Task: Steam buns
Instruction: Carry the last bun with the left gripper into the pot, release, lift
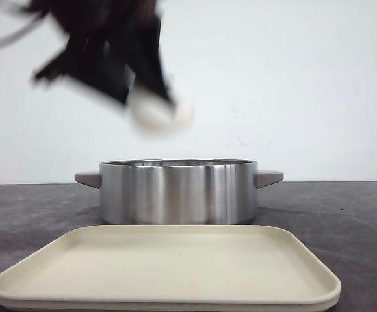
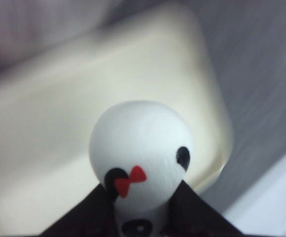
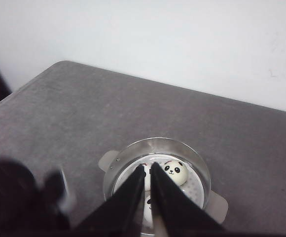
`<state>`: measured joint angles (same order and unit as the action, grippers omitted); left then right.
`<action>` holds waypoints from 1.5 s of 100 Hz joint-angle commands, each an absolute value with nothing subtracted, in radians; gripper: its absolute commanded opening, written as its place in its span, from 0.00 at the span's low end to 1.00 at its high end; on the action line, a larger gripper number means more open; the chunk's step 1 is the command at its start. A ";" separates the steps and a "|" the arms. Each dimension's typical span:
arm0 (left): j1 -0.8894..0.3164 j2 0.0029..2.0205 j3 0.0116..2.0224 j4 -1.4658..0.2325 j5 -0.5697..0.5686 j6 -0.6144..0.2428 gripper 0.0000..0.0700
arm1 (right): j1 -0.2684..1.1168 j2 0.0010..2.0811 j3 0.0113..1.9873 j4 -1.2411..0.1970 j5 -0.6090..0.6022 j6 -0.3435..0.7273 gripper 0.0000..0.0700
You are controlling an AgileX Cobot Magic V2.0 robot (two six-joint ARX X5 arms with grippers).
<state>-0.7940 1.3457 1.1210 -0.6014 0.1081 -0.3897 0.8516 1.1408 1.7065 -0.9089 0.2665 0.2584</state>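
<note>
A white panda-faced bun with a red bow hangs in the air above the steel pot, with my left gripper shut on it; the arm is motion-blurred. In the left wrist view this bun fills the space between the black fingers, my left gripper being over the cream tray. My right gripper is shut on nothing, high above the pot. Inside the pot lies one bun in full view, and two more buns are partly hidden by the fingers.
The cream tray lies bare at the table's front edge, just in front of the pot. Grey handles stick out on both sides of the pot. A dark blur of the left arm shows beside the pot in the right wrist view.
</note>
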 commanded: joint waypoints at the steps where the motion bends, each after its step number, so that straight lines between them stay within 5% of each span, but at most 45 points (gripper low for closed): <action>1: -0.787 1.369 1.183 -0.604 0.044 -0.318 0.01 | 0.863 1.150 1.722 -0.902 0.270 0.254 0.02; 20: -0.714 1.467 1.319 -0.607 -0.019 -0.201 0.01 | 0.863 1.150 1.722 -0.902 0.265 0.254 0.02; 77: -0.606 1.840 1.402 -0.614 -0.028 -0.197 0.07 | 0.863 1.150 1.722 -0.953 0.263 0.254 0.02; 84: -0.604 1.858 1.402 -0.624 -0.028 -0.202 0.27 | 0.863 1.150 1.722 -0.963 0.263 0.254 0.02; 95: -0.601 1.867 1.402 -0.635 -0.032 -0.203 0.84 | 0.863 1.150 1.722 -0.974 0.264 0.254 0.02; 101: -0.601 1.867 1.406 -0.632 -0.036 -0.203 0.99 | 0.863 1.150 1.722 -0.973 0.264 0.253 0.02; 135: -0.602 1.844 1.632 -0.739 -0.038 -0.203 0.93 | 0.862 1.159 1.717 -0.973 0.305 0.245 0.02; 150: -0.603 1.715 1.674 -0.725 -0.038 -0.204 0.44 | 0.860 1.169 1.673 -0.965 0.375 0.238 0.02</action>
<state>-0.5968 1.7832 1.6466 -0.7353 -0.0319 -0.2012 0.8516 1.1511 1.6829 -0.9779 0.3557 0.2539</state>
